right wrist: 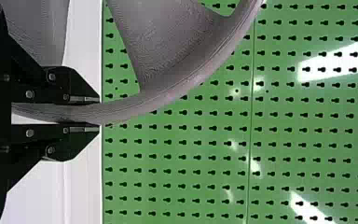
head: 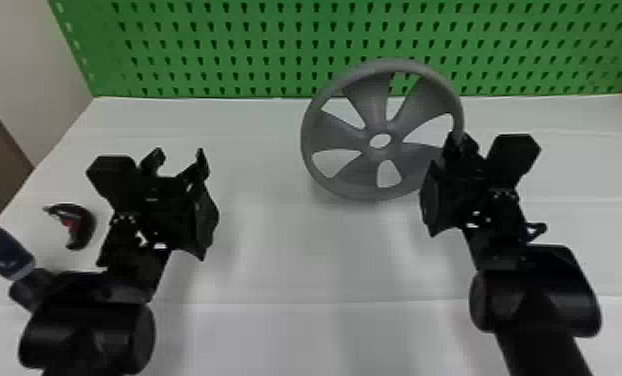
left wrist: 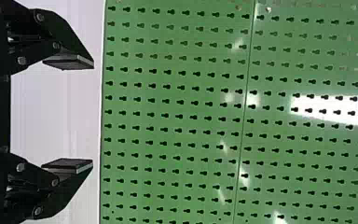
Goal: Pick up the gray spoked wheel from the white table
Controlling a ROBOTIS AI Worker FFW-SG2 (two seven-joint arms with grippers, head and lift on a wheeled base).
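In the head view my right gripper [head: 456, 145] is at the right edge of the gray spoked wheel [head: 375, 115], which stands tilted over the back of the white table [head: 295, 260]. The right wrist view has the right gripper [right wrist: 99, 114] shut on the rim of the wheel [right wrist: 168, 93], one finger on each side of it. My left gripper [head: 180, 160] stays apart over the left part of the table, its fingers spread with nothing between them. The left wrist view also has the left gripper [left wrist: 93, 114] open, facing the green board.
A green pegboard [head: 255, 45] rises behind the table. At the left, a small dark curved object with red on it [head: 82, 225] lies on the table, and a blue object [head: 5, 255] is beside the left forearm.
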